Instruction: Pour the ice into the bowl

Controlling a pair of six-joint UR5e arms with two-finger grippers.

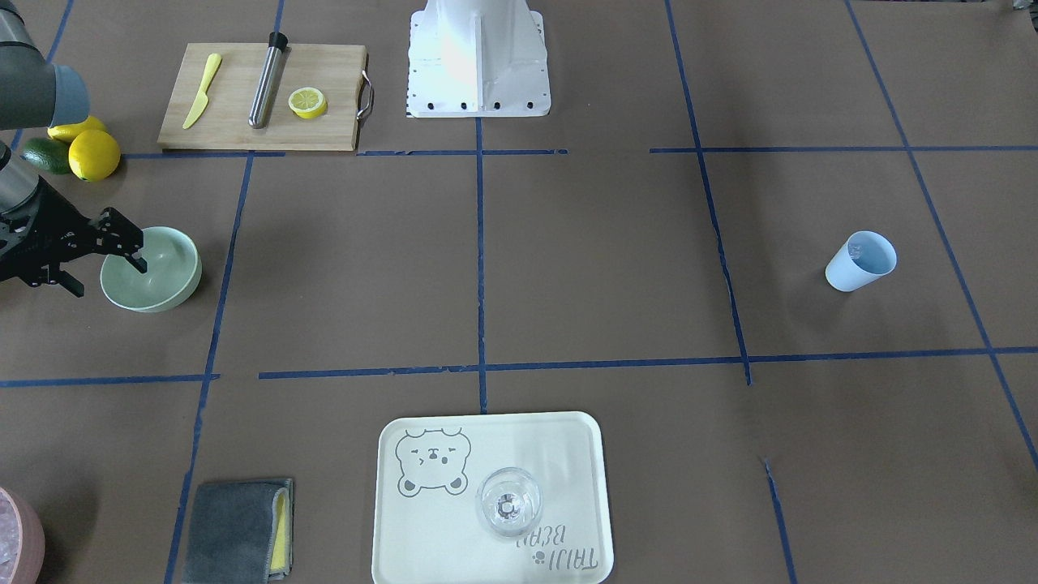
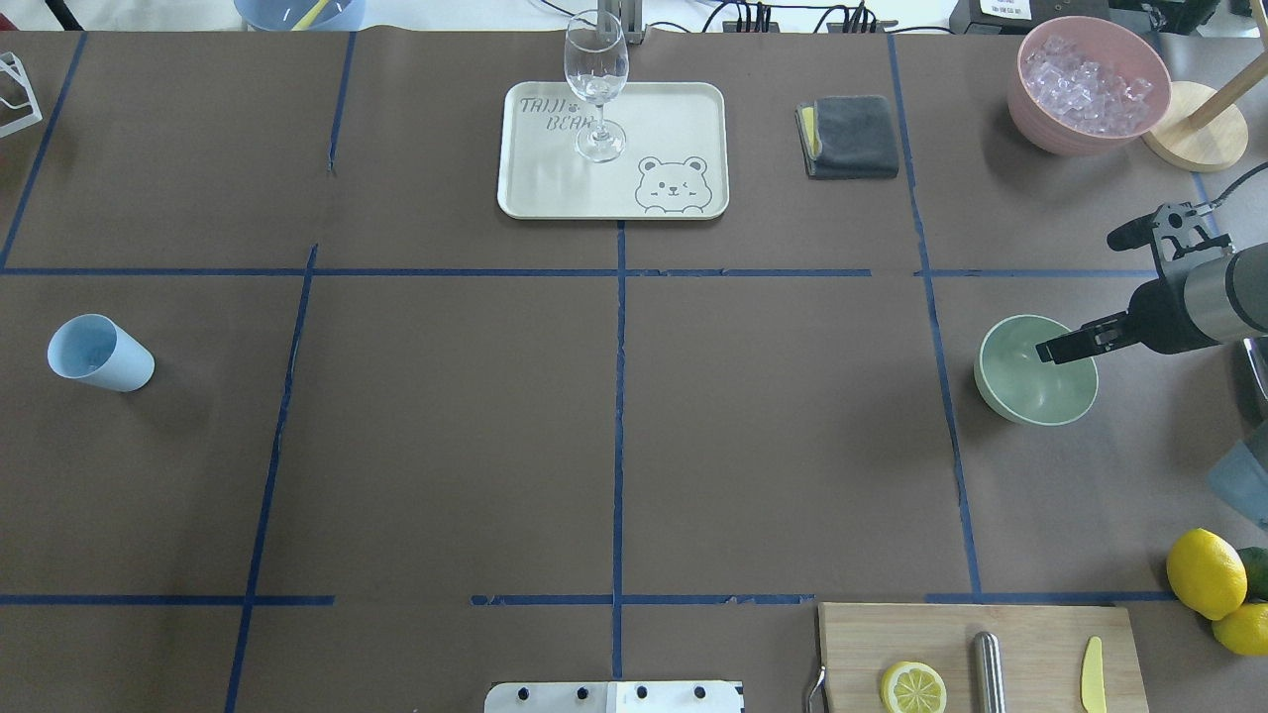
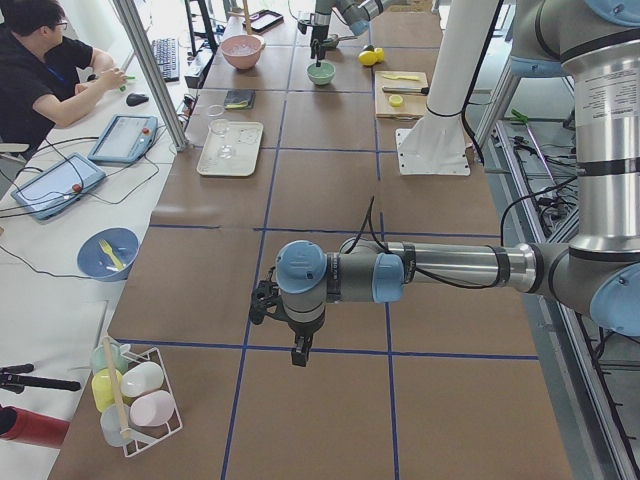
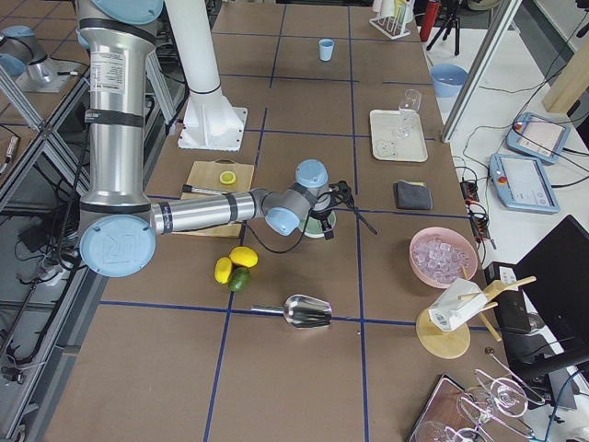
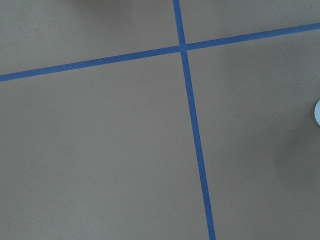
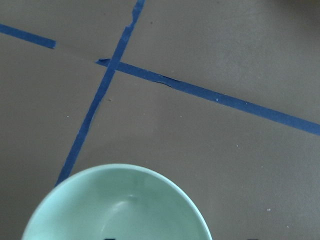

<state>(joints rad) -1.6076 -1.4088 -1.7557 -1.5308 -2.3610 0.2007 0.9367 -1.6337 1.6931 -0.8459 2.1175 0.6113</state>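
Brown taped table (image 2: pixel 446 416); right hand (image 2: pixel 1050 350) apart, angled down at rim of the mint bowl (image 2: pixel 1030 394)

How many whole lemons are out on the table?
2: a lemon and a second lemon together beside the cutting board, by a green fruit. The lemon half on it isn't counted.

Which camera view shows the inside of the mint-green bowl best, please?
The right wrist-mounted view: the bowl fills the foreground, its interior close and sharp. The overhead and front-facing views show it smaller; exterior left shows it tiny, and in exterior right it is mostly hidden.
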